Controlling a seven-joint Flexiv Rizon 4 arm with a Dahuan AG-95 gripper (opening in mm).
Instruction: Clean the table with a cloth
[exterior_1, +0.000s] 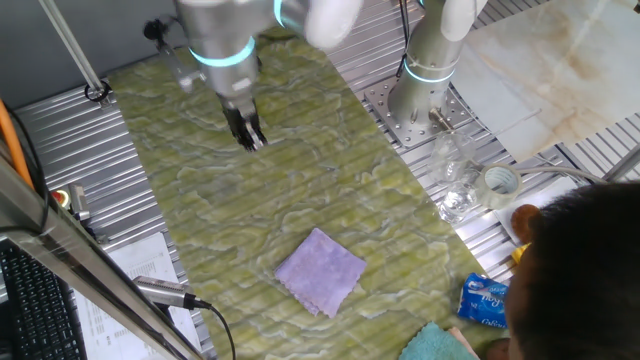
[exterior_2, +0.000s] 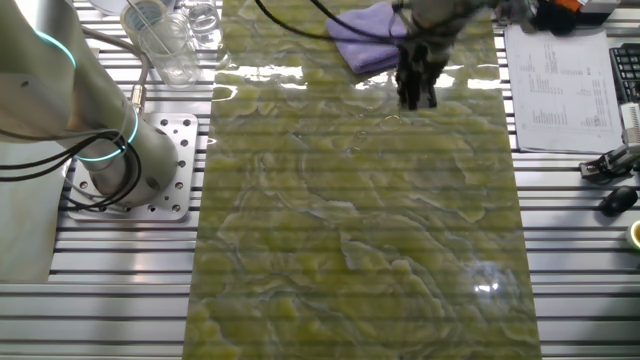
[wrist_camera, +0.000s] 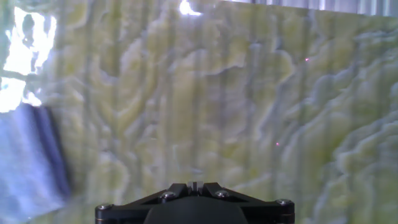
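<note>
The table (exterior_1: 300, 180) has a green-yellow marbled cover and runs down the middle of the other fixed view (exterior_2: 360, 230) and fills the hand view (wrist_camera: 217, 93). The lilac cloth (exterior_1: 320, 270) lies flat on it near the front, apart from the gripper. It shows at the top of the other fixed view (exterior_2: 368, 45) and at the left edge of the hand view (wrist_camera: 28, 162). My gripper (exterior_1: 248, 135) hangs well above the table's far part, fingers together and empty. It also shows in the other fixed view (exterior_2: 415, 95) and the hand view (wrist_camera: 194, 185).
A teal cloth (exterior_1: 440, 345), a blue tissue packet (exterior_1: 485, 300), a tape roll (exterior_1: 500, 182) and clear cups (exterior_1: 455, 195) lie on the right. A person's head (exterior_1: 590, 270) is at the front right. The arm's base (exterior_1: 425, 80) stands behind; papers (exterior_2: 560, 90) lie beside the table.
</note>
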